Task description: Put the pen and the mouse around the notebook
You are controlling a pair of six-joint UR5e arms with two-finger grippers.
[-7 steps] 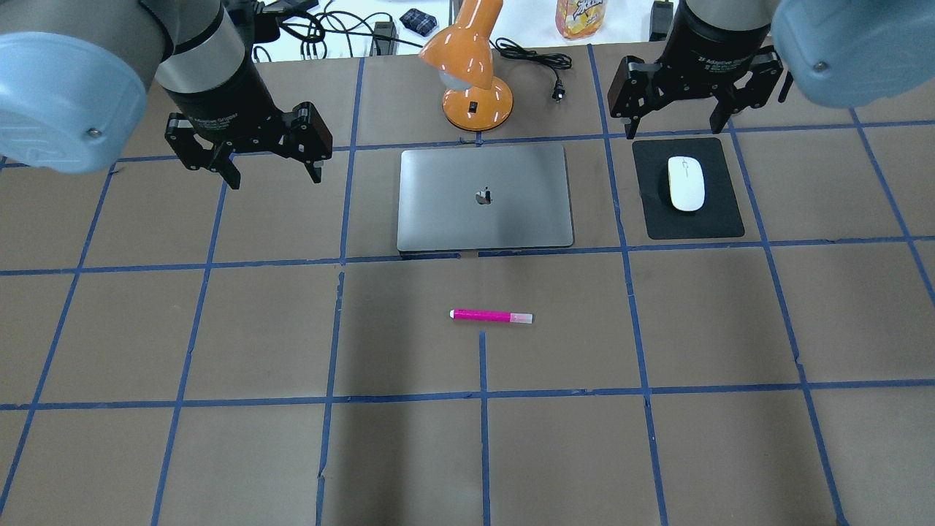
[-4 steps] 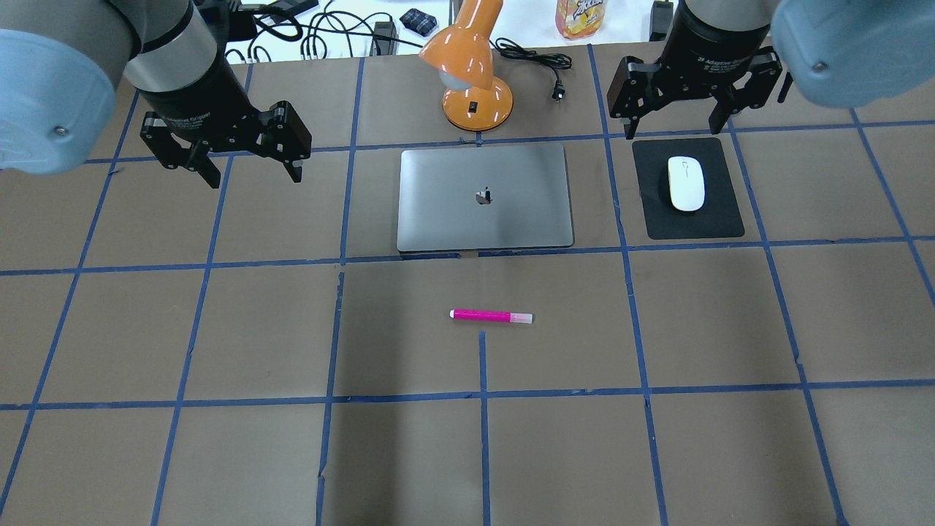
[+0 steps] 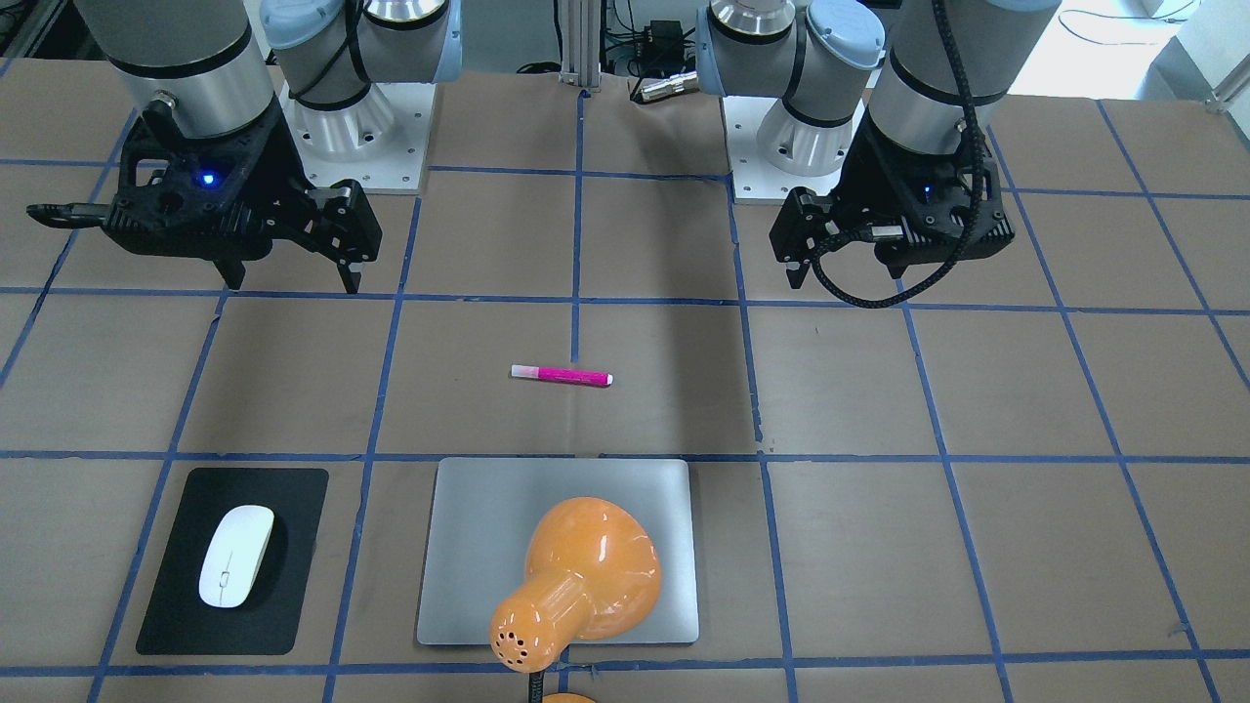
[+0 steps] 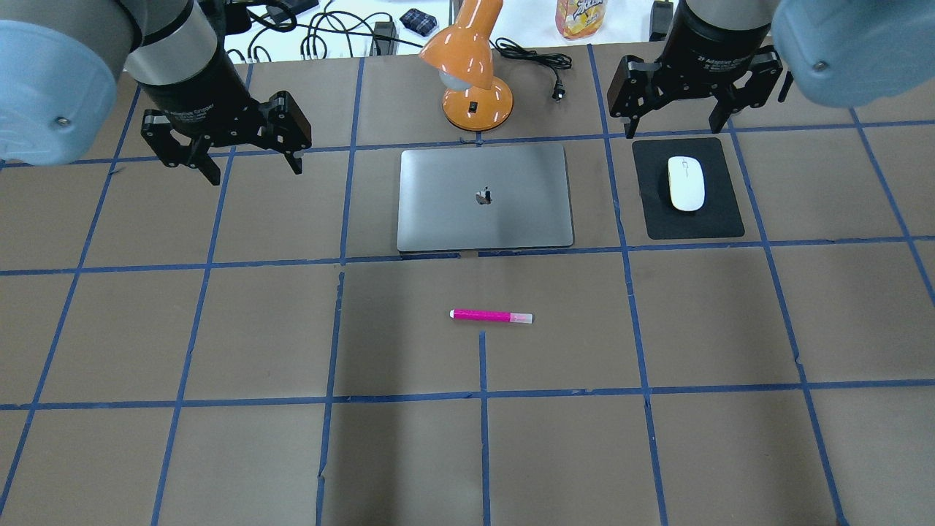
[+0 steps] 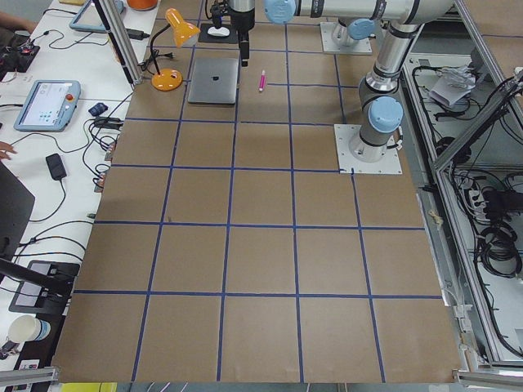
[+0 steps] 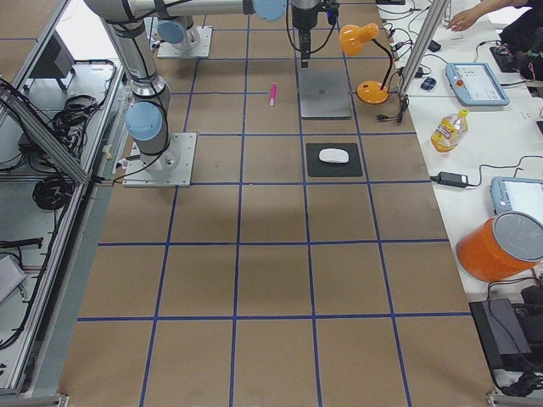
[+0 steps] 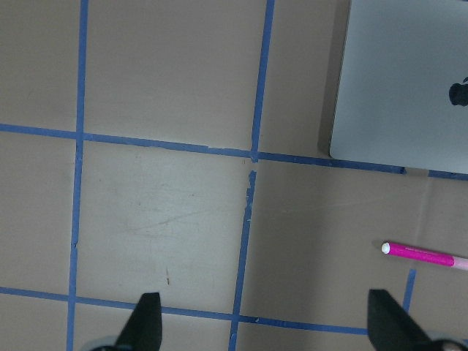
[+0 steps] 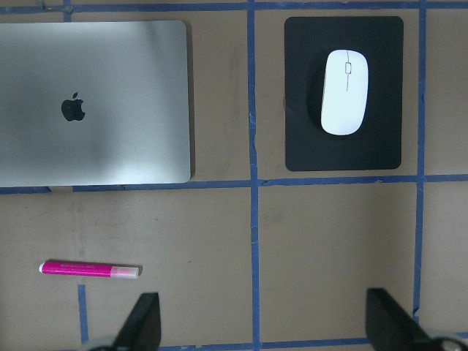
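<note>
The silver-grey notebook [image 4: 484, 197] lies closed at the middle far side of the table. To its right the white mouse [image 4: 686, 184] sits on a black mat [image 4: 719, 223]. The magenta pen [image 4: 491, 315] lies flat on the table, nearer the robot than the notebook and apart from it. My left gripper [image 4: 256, 172] hangs open and empty above the table left of the notebook. My right gripper [image 4: 675, 131] is open and empty high above the table. The right wrist view shows the mouse [image 8: 345, 92], notebook [image 8: 95, 102] and pen [image 8: 89, 270] below.
An orange desk lamp [image 4: 475, 88] stands behind the notebook, and its head overhangs the lid in the front view. Its cord and plug [image 4: 559, 91] lie to the lamp's right. A bottle [image 4: 581, 18] and cables sit past the far edge. Blue tape lines grid the brown tabletop.
My left gripper has shifted a little left and toward the far side, still open. The right gripper, pen, mouse and notebook have not moved.
</note>
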